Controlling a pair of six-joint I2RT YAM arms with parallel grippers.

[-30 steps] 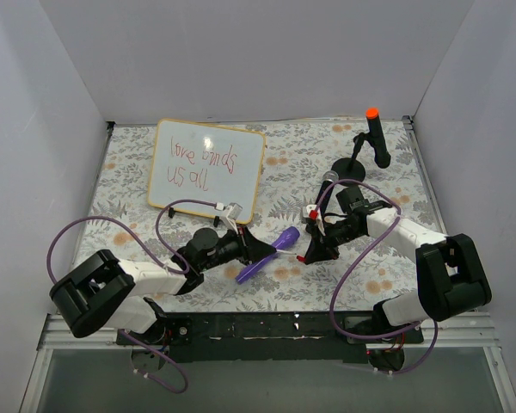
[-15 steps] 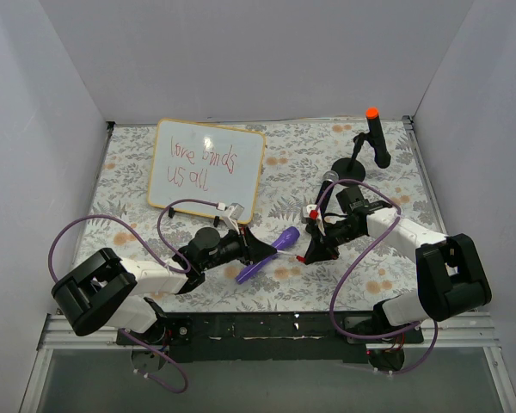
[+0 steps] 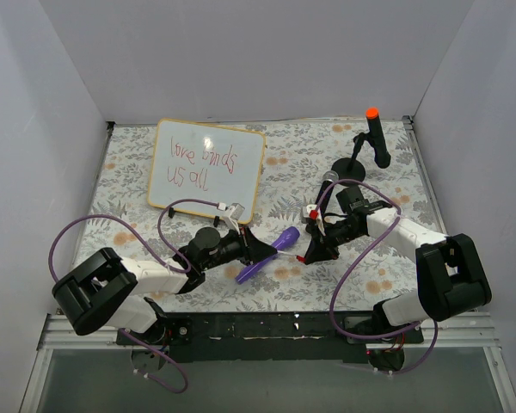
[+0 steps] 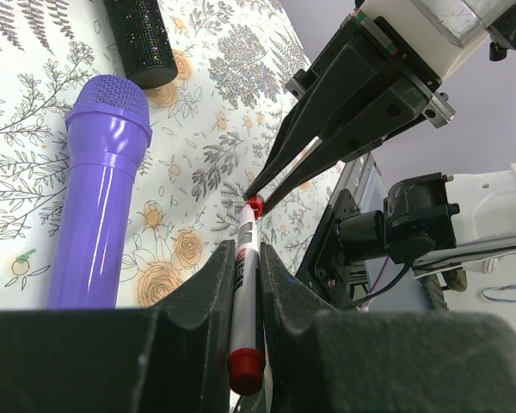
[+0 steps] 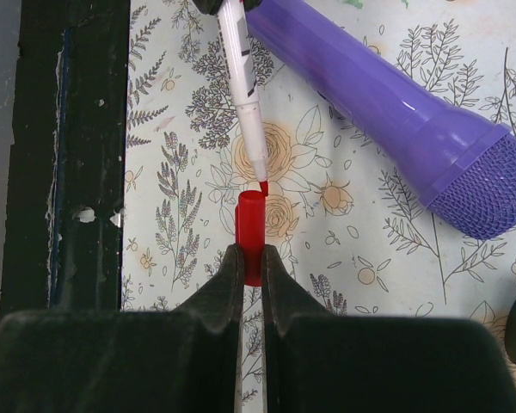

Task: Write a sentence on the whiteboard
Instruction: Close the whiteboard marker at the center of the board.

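The whiteboard [image 3: 241,182] leans on its black feet at the back left. On it is the sentence [image 3: 202,158] in thin red handwriting. My left gripper [image 4: 243,256] is shut on a white marker [image 4: 244,284], whose uncapped red tip points at the right gripper. My right gripper [image 5: 251,258] is shut on the red cap [image 5: 250,215]. The marker [image 5: 241,69] tip sits right at the cap's open mouth. In the top view both grippers [image 3: 262,249] [image 3: 308,252] meet low over the mat near the front middle.
A purple toy microphone [image 3: 268,255] lies on the floral mat just beside the marker and cap. A black glittery cylinder [image 4: 142,43] lies beyond it. A black orange-topped microphone on a stand [image 3: 376,138] is at the back right. The black front rail [image 5: 69,129] is close by.
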